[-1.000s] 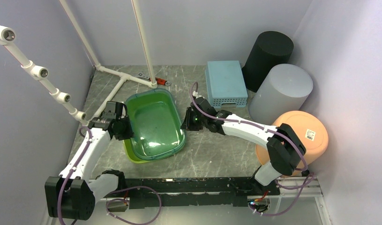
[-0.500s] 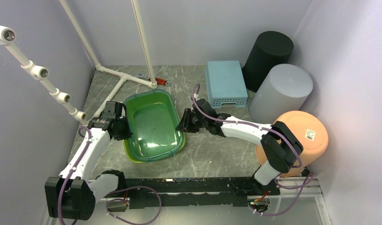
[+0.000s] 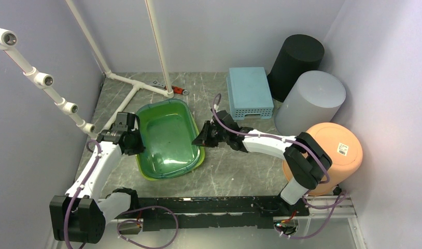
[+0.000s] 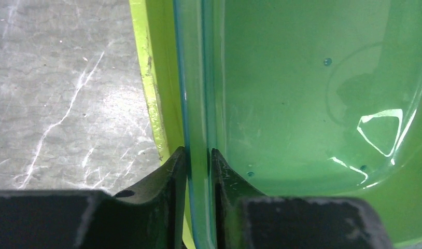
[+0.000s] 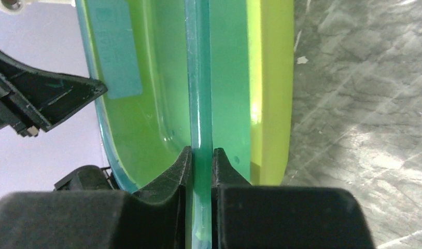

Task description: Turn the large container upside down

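Gripping from both sides: left of centre in the overhead frame, the left gripper [image 3: 132, 140] is pinched on the left rim of the large container [image 3: 170, 136], and the right gripper [image 3: 201, 139] is pinched on the opposite rim. The green tub sits mouth-up over a lime tub [image 3: 145, 172] on the table [image 3: 240, 166], its long axis running up the frame. The line between the jaws crosses it, so I'd judge an end-over-end roll.
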`<action>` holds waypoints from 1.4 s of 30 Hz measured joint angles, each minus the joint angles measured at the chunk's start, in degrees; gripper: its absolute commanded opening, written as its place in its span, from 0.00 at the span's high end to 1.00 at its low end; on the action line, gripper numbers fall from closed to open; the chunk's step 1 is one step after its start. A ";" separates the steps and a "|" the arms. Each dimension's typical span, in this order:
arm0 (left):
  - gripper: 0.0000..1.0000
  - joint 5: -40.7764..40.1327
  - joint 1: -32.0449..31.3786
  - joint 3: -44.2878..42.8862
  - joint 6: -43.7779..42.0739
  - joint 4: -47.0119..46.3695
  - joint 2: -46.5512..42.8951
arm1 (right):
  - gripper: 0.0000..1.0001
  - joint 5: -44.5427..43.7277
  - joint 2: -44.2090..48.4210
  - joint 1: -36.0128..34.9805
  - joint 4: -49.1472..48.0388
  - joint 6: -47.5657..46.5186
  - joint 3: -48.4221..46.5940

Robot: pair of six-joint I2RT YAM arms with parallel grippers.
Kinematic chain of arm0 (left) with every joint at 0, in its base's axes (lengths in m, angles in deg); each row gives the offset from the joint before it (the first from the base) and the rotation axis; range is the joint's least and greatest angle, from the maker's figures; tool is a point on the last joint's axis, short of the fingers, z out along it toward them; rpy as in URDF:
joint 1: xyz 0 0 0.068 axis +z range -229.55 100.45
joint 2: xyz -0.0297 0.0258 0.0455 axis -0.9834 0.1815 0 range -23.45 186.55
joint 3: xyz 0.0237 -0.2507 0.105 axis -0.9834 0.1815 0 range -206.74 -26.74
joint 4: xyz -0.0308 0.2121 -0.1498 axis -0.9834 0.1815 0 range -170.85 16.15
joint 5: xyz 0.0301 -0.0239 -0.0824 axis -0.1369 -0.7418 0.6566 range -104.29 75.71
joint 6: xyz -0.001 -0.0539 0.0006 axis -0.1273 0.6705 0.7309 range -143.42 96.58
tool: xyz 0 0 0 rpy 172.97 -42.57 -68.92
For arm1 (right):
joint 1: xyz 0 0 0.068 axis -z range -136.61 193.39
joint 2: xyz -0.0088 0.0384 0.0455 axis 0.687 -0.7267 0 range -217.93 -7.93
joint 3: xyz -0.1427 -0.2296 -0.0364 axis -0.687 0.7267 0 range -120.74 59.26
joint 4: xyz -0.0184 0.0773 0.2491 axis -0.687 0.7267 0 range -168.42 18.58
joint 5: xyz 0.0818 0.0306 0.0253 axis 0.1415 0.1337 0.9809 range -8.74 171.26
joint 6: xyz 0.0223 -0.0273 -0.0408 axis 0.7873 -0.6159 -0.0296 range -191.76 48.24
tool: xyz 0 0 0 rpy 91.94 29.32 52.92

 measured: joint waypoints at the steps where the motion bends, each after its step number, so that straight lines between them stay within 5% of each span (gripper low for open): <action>1: 0.66 -0.22 0.00 0.00 -0.11 0.00 -0.02 | 1.00 0.37 -0.02 0.00 -0.15 -0.09 0.00; 18: 0.44 3.93 -1.27 -0.07 0.11 -1.62 -7.89 | 1.00 9.14 4.04 3.39 -19.37 11.63 12.55; 28: 0.65 6.29 -1.42 -0.09 0.11 -2.16 -6.82 | 1.00 8.55 7.52 4.39 -16.50 8.94 12.22; 42: 0.58 7.67 -1.42 -0.22 0.24 -1.88 -7.80 | 1.00 4.26 11.87 4.31 -4.15 0.96 7.54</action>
